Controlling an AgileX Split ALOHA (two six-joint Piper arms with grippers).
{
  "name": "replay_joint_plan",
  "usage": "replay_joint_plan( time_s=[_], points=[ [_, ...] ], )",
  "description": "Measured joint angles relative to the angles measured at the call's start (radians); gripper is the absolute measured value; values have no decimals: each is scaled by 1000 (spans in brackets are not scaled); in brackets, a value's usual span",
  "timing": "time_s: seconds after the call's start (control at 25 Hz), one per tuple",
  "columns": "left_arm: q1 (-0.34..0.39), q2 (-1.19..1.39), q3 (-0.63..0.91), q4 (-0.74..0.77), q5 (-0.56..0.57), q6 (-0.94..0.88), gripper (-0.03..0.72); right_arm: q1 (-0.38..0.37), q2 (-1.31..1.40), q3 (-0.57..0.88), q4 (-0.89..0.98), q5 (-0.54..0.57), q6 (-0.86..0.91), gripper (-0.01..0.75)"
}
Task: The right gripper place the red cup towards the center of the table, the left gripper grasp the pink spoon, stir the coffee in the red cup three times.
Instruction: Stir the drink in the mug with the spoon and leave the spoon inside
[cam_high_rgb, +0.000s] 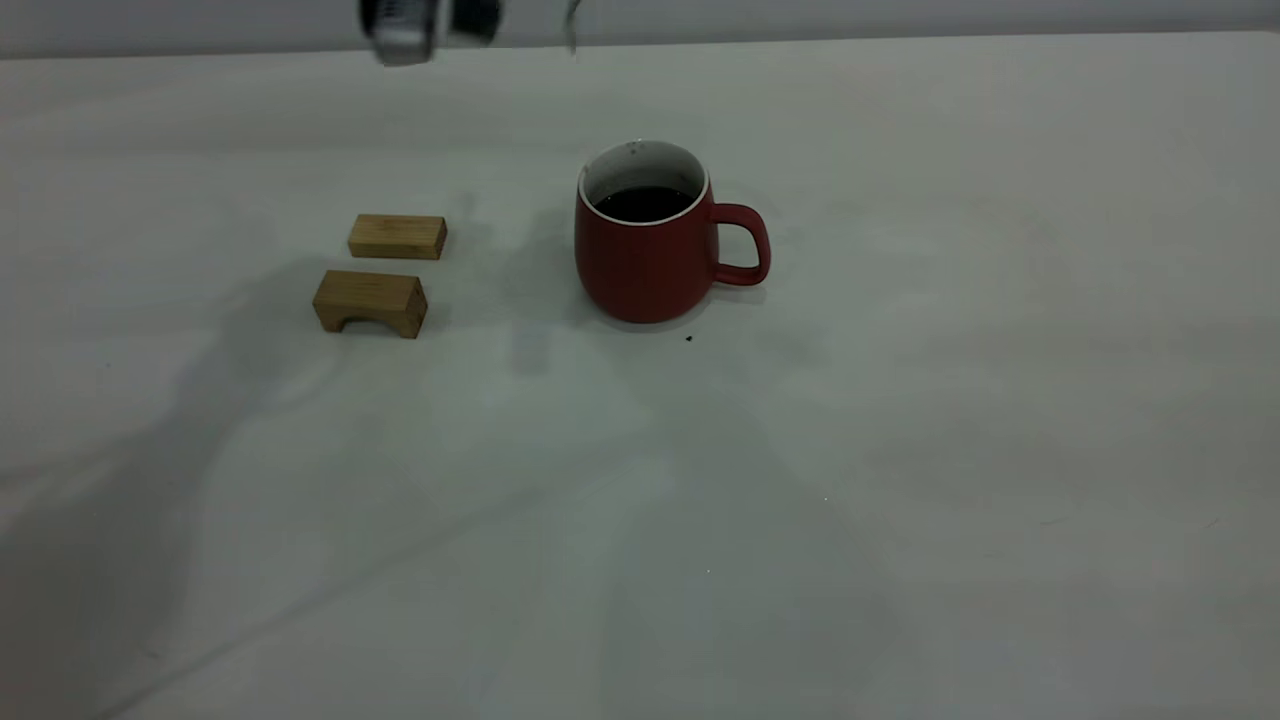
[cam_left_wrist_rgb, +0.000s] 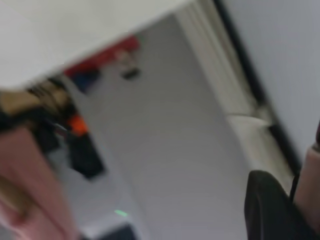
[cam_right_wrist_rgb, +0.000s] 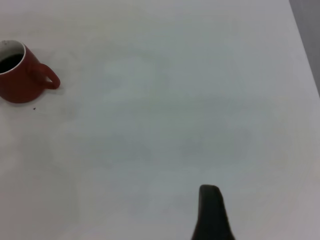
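Observation:
The red cup (cam_high_rgb: 650, 250) stands upright near the middle of the table (cam_high_rgb: 900, 450), handle to the right, with dark coffee (cam_high_rgb: 645, 203) inside. My left gripper (cam_high_rgb: 430, 22) hangs high at the top edge, up and left of the cup. A thin grey piece of the pink spoon (cam_high_rgb: 572, 28) shows beside it, above the cup. In the left wrist view a black finger (cam_left_wrist_rgb: 270, 212) lies against the spoon's pink handle (cam_left_wrist_rgb: 311, 187). My right gripper (cam_right_wrist_rgb: 212, 212) is open and empty, far from the cup (cam_right_wrist_rgb: 20, 77), and is outside the exterior view.
Two small wooden blocks (cam_high_rgb: 397, 236) (cam_high_rgb: 370, 301) lie left of the cup. A tiny dark speck (cam_high_rgb: 689, 338) sits just in front of it. The left wrist view points off the table at blurred room clutter.

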Motion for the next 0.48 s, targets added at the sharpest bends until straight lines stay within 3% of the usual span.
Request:
replay_joint_plan(
  time_s=[0.2,0.48],
  points=[
    [-11,2,0,-122,-41,-225,133,0,0,0,0,0,0,585],
    [-37,53,0,-146,-156,-407,133,0,0,0,1,0,0,585]
  ],
)
